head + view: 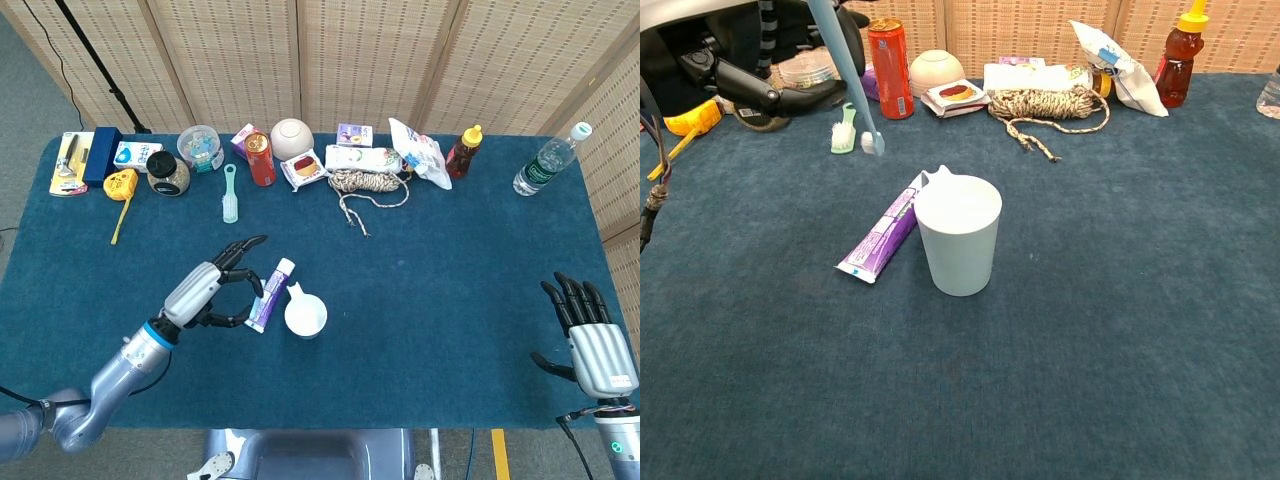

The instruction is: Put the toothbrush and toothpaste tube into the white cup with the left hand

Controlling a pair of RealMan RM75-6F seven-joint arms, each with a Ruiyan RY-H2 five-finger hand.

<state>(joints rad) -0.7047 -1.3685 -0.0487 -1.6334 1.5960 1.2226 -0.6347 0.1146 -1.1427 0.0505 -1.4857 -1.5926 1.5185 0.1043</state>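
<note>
My left hand [205, 290] [735, 45] hovers left of the white cup [305, 317] [958, 235] and holds a light blue toothbrush [847, 72]. In the chest view the brush hangs tilted, bristle end down, left of and behind the cup. In the head view I cannot make it out among the fingers. The cup stands upright at the table's middle. A purple toothpaste tube [268, 293] [883, 228] lies flat against the cup's left side. My right hand [592, 340] hovers at the front right edge, fingers spread and holding nothing.
A green brush [229, 195] [843, 132], a red can [261, 160] [888, 55], a coil of rope [365, 185] [1050, 105], a yellow tape measure [120, 185], a jar, boxes and bottles line the far edge.
</note>
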